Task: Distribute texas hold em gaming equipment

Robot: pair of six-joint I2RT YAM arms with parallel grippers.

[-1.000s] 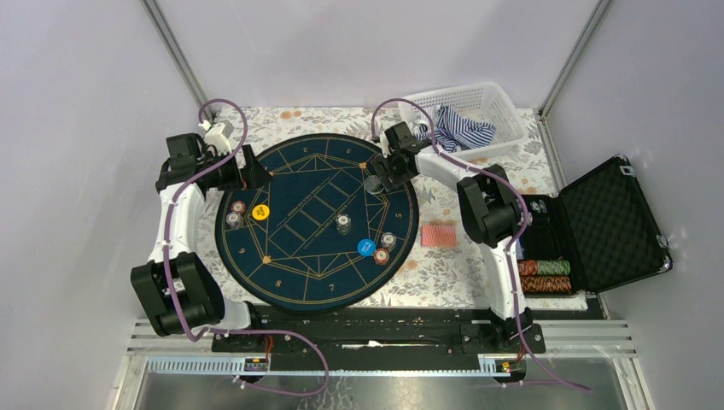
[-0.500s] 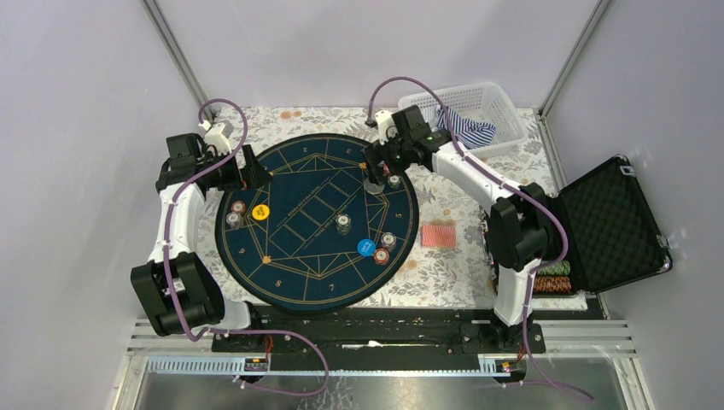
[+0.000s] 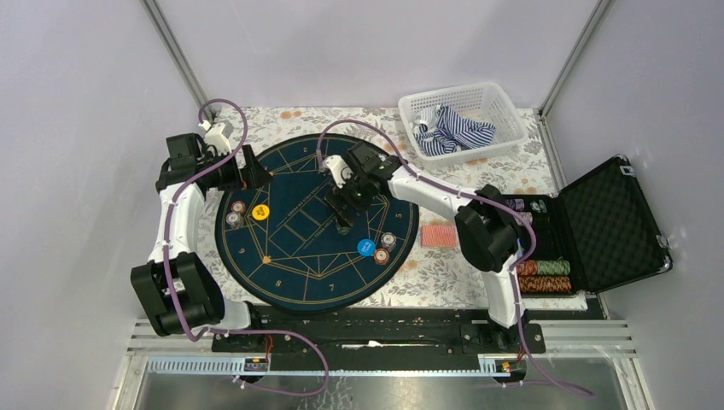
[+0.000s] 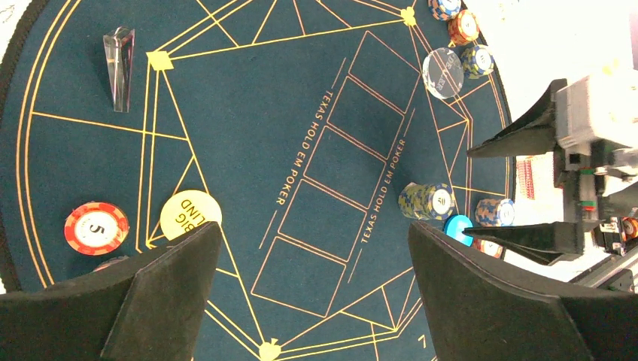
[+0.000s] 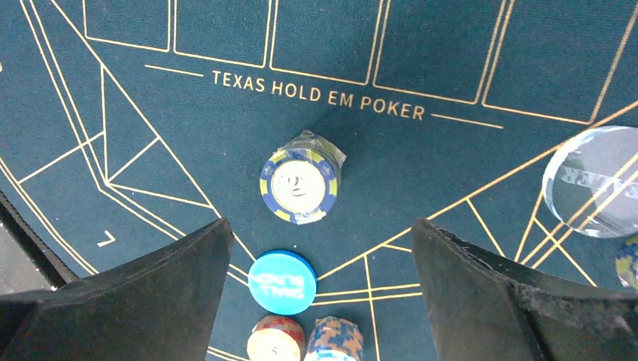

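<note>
Over the middle of the round navy poker mat [image 3: 300, 286], the right gripper [image 5: 320, 226] hangs with its fingers spread wide and nothing between them. It looks straight down on a short blue-and-yellow chip stack [image 5: 301, 186], which stands upright beside the "Texas Hold Em Poker" lettering. The blue small-blind disc [image 5: 281, 282] lies just beside that stack on its near-right side, not touching it. From where I stand, this looks like the start of a pick: the centre stack is the next piece to go out to a seat. The arm would need to drop straight down and close on the stack's sides squarely, so the chips stay together and the blue disc isn't nudged. The left gripper [image 4: 314, 226] sits at the mat's far-left edge, also open and empty, with the yellow big-blind disc [image 4: 190, 214] near it. The red-backed cards [image 3: 439, 235] lie off the mat's right edge. A second ago the right gripper was out at the mat's far-right rim. It has since swung in to the centre, while the left arm has not moved.
</note>
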